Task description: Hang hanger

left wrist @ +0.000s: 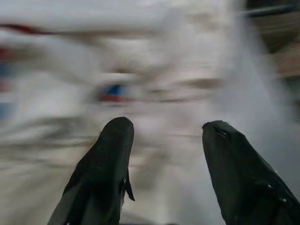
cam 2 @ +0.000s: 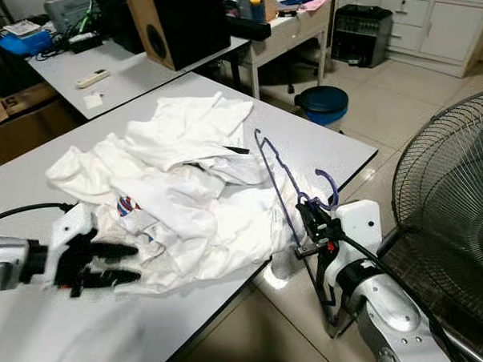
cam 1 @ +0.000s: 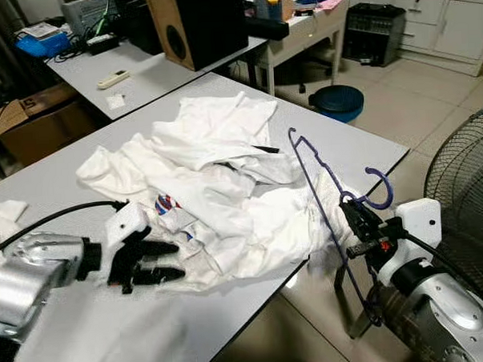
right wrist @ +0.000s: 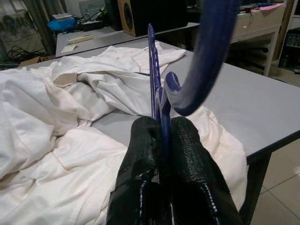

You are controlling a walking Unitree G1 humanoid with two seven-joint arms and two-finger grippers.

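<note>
Two end effectors, right (cam 2: 307,218) clamping hanger (cam 2: 283,179)

Cluttered workroom: desks (cam 1: 161,72), speaker (cam 1: 194,23), floor fan (cam 1: 465,171).

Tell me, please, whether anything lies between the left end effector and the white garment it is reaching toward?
Nothing visible does. The left end effector is open just above the table, its fingertips at the edge of the white garment. The right end effector is shut on the blue hanger at the table's right edge.

light: even, indoor, soft shadows | eye views: sharp | left wrist view: motion-blurred (heavily) | right wrist view: clear
</note>
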